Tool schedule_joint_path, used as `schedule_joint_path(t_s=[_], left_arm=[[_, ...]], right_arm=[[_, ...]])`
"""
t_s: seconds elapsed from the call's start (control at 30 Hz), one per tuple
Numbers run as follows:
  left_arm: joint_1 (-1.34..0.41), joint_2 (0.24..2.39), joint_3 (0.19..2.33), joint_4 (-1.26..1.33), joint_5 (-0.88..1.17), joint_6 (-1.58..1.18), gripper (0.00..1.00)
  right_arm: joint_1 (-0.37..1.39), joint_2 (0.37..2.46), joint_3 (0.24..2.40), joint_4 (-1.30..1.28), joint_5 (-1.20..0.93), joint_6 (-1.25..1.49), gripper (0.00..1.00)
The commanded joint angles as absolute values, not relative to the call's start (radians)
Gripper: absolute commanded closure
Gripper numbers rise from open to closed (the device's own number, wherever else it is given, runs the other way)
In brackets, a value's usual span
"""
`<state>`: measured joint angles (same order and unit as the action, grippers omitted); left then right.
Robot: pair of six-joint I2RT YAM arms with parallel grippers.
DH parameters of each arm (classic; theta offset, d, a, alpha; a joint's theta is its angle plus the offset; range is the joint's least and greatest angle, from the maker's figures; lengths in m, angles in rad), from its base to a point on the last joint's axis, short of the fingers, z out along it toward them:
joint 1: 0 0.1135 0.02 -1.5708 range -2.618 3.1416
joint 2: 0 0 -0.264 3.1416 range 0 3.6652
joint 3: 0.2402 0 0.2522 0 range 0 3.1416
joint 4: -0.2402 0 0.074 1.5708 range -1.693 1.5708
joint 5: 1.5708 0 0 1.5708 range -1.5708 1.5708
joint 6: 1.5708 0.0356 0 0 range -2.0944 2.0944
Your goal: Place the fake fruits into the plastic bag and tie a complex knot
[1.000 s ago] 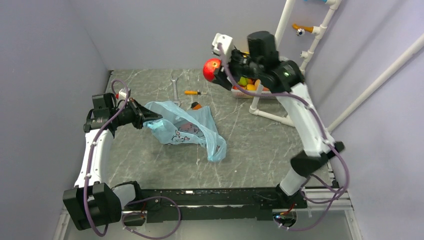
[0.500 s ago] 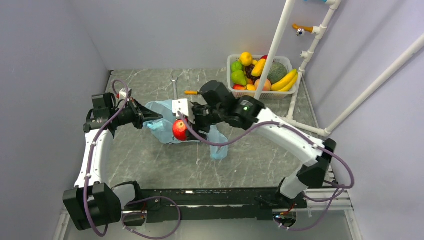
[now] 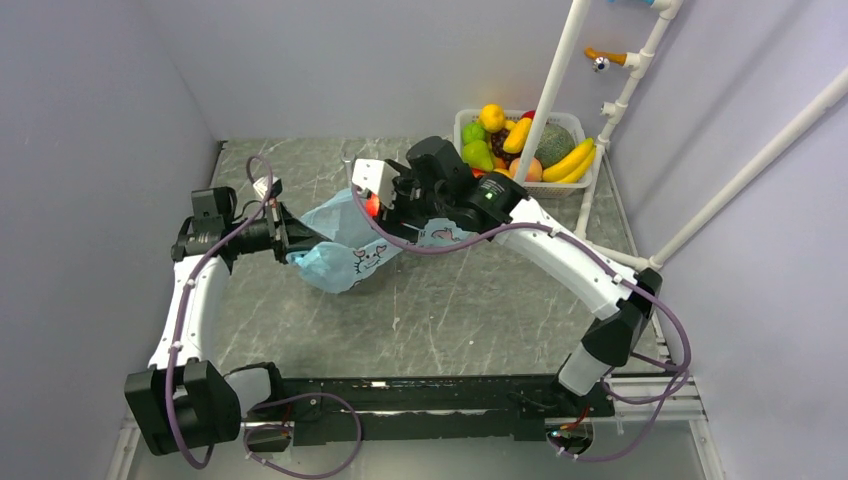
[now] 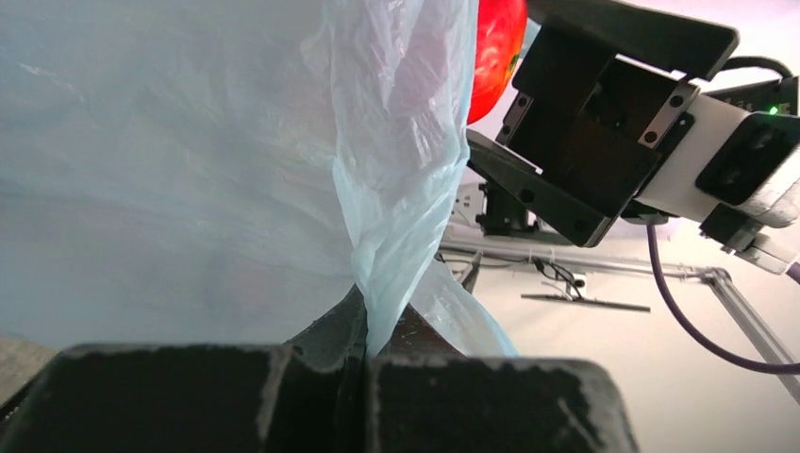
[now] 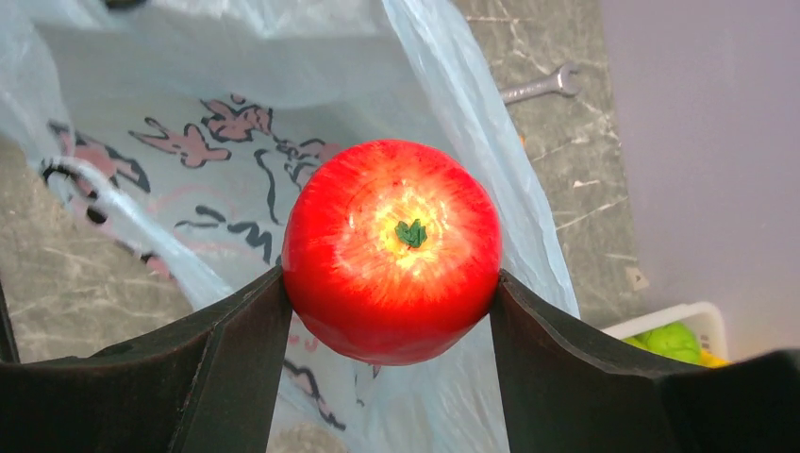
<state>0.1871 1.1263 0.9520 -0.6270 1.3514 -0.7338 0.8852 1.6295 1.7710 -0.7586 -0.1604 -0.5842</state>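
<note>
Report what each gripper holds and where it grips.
Right gripper clamps the red apple by its opposite sides. Left gripper pinches the plastic bag by a bunched fold.

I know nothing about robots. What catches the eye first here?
A red apple, clamped in the right pincer, hangs at the blue bag's mouth. The left pincer pinches the bag's edge, and a basket of bright fruits sits at the far right corner.

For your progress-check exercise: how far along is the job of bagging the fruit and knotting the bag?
Done: the left gripper pinches the bag by its edge, lifting its mouth. In hand: the right gripper holds a red apple at that mouth, not released. Left: the other fruits sit in the basket, and no knot is tied.
</note>
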Motion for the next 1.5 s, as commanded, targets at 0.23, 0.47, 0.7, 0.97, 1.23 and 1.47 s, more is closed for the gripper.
schedule_joint_path(t_s=[0.23,0.47,0.7,0.97,1.23,1.47], left_arm=[[0.173,1.126,0.9,-0.53,1.473,-0.796,1.0],[0.186,1.145,0.919,-0.552,1.464,-0.779,1.0],[0.194,1.15,0.913,-0.563,1.451,-0.768,1.0],[0.193,1.158,0.925,-0.584,1.44,-0.745,1.0],[0.19,1.152,0.939,-0.614,1.437,-0.717,1.0],[0.148,1.136,1.035,-0.771,1.376,-0.547,1.0]], right_arm=[[0.921,1.695,1.682,-0.713,-0.132,-0.65,0.25],[0.921,1.618,1.6,-0.706,-0.1,-0.65,0.06],[0.92,1.472,1.498,-0.759,-0.078,-0.639,0.06],[0.923,1.27,1.493,-0.689,-0.051,-0.513,0.03],[0.892,1.221,1.305,-0.674,0.008,-0.348,0.0],[0.737,1.303,1.331,-0.812,-0.272,-0.268,0.72]])
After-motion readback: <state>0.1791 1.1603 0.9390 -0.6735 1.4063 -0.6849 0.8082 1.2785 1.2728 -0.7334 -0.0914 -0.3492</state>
